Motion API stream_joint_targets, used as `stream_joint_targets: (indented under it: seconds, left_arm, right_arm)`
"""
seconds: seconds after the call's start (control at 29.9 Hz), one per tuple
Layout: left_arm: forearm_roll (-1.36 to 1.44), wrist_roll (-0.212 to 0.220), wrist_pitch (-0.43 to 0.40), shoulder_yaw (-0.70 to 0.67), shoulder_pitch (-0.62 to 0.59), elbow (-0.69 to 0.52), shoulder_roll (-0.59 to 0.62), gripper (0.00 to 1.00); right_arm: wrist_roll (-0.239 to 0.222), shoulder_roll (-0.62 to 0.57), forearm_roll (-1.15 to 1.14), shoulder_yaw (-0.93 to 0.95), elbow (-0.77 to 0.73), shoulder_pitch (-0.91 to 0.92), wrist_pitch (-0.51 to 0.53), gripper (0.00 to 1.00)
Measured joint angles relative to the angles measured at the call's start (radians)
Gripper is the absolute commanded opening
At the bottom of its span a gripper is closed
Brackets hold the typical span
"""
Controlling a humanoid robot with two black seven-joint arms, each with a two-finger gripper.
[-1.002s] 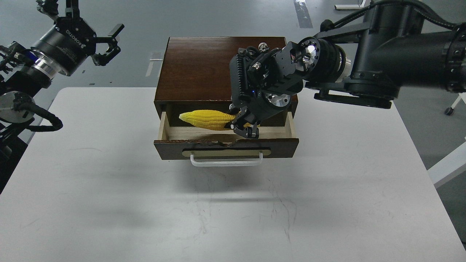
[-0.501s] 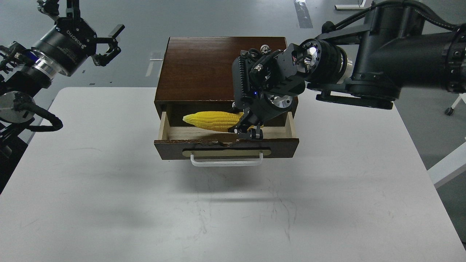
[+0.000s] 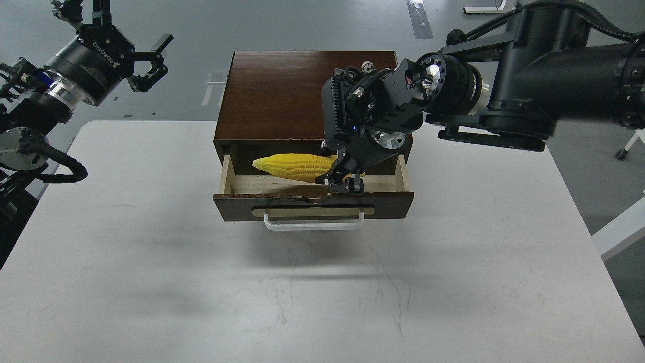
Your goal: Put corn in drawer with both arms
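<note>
The yellow corn [image 3: 295, 167] lies across the open drawer [image 3: 225, 182] of the dark brown box [image 3: 277, 96], with its pointed tip to the left. My right gripper [image 3: 343, 180] reaches down into the drawer and is around the corn's thick right end. Its fingertips are just behind the drawer front. The drawer's white bar handle [image 3: 313, 225] faces me. My left gripper [image 3: 152, 61] is open and empty, raised off the table at the far upper left, well away from the box.
The box stands at the back middle of the white table [image 3: 322, 292]. The right arm's thick body [image 3: 529, 80] spans the space over the table's back right corner. The floor lies beyond the table's far edge.
My right gripper moved very slightly to the right with the corn and opened its jaws a little. The left arm has hardly moved.
</note>
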Motion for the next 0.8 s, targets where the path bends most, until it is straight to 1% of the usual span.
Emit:
stream_joint_targets:
  seconds: [0.4, 0.8]
  left_arm:
    - [0.000, 0.001, 0.000, 0.000, -0.001, 0.000, 0.001, 0.99]
    - [0.000, 0.001, 0.000, 0.000, -0.003, 0.001, 0.000, 0.99]
  right_arm:
    - [0.000, 0.002, 0.006, 0.000, 0.000, 0.000, 0.000, 0.47]
    - [0.000, 0.004, 0.009, 0.000, 0.000, -0.001, 0.000, 0.54]
